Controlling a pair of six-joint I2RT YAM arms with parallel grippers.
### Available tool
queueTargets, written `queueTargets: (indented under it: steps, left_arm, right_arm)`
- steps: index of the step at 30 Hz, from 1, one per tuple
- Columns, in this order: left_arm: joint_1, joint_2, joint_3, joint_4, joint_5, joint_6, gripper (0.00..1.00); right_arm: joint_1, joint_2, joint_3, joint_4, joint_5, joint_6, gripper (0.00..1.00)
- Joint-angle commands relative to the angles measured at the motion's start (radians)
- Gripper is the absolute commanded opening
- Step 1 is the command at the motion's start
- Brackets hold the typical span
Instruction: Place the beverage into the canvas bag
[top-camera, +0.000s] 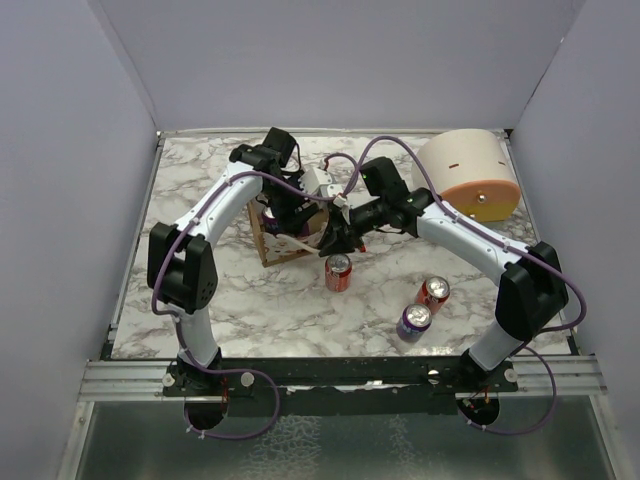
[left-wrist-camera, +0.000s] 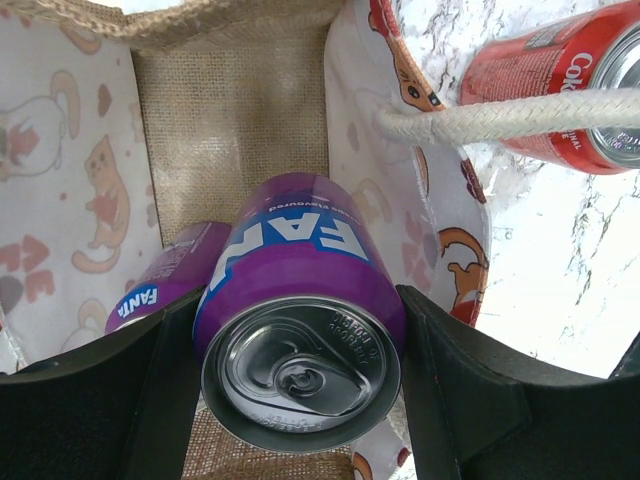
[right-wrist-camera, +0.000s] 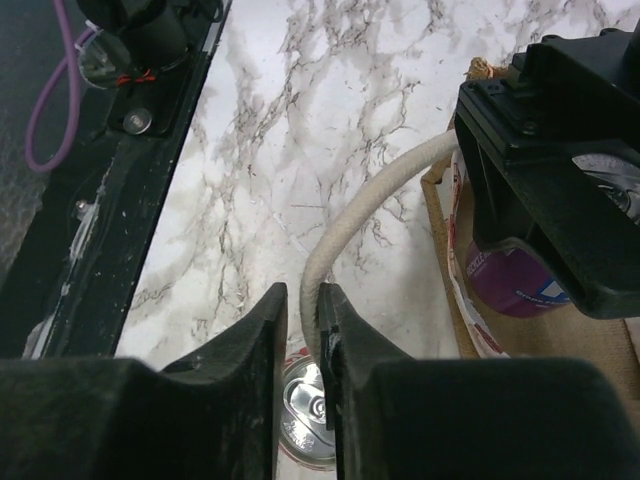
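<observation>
The left hand (left-wrist-camera: 300, 335) is clenched on a purple Fanta can (left-wrist-camera: 300, 300). A black finger (left-wrist-camera: 110, 400) presses each side of it, and the pull-tab end faces the wrist camera. Hand and can are down inside the open mouth of the canvas bag (left-wrist-camera: 235, 110). The bag's burlap end wall lies straight beyond the fingertips, and its white, cat-printed lining rises on both sides of the hand. Just left of the held can, past the left finger, a second Fanta can (left-wrist-camera: 165, 280) sits inside the bag. It seems to lean against the held can, though the finger hides its lower end.

To the right of this hand, outside the bag wall, a white rope handle (left-wrist-camera: 500, 118) is stretched taut. Beyond it a Coca-Cola can (left-wrist-camera: 545, 70) stands on the marbled table (left-wrist-camera: 560, 290).

The right hand (right-wrist-camera: 303, 310) is slightly open around that rope handle, which curves up from between its fingers toward the bag. The silver top of the Coca-Cola can shows directly below its fingertips. In the top view this hand sits just right of the bag, close to the left hand.

Farther right of the right hand, toward the arm bases, a red can (top-camera: 434, 292) and a purple can (top-camera: 413, 322) stand close together, well apart from the bag. Beyond the right arm, a cream dome-shaped container (top-camera: 470, 175) with an orange-yellow rim lies near the table's far right corner.
</observation>
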Motion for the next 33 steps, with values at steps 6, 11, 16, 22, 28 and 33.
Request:
queueTargets:
  steps: [6,11,16,22,28,33]
  left_arm:
    - [-0.009,-0.021,0.013,0.02,0.004,0.013,0.01]
    - [-0.009,-0.05,-0.037,0.064,-0.01,-0.007,0.03]
    - [-0.009,-0.041,-0.032,0.041,-0.045,0.016,0.05]
    - [-0.015,-0.008,0.002,-0.009,-0.047,0.074,0.06]
    - [-0.02,0.034,0.031,-0.063,-0.053,0.155,0.06]
    - [-0.021,0.04,0.037,-0.078,-0.043,0.204,0.07]
  right_arm:
    - [0.008,-0.015,0.008,-0.024,0.013,-0.028,0.36]
    - [0.007,-0.001,0.009,-0.014,0.012,-0.021,0.36]
    - [0.008,-0.012,-0.02,0.012,0.032,-0.012,0.21]
    - [0.008,-0.03,-0.038,0.028,0.038,0.001,0.05]
    - [0.008,-0.042,-0.04,0.024,0.054,0.004,0.01]
    - [0.008,-0.055,-0.036,0.019,0.086,0.006,0.01]
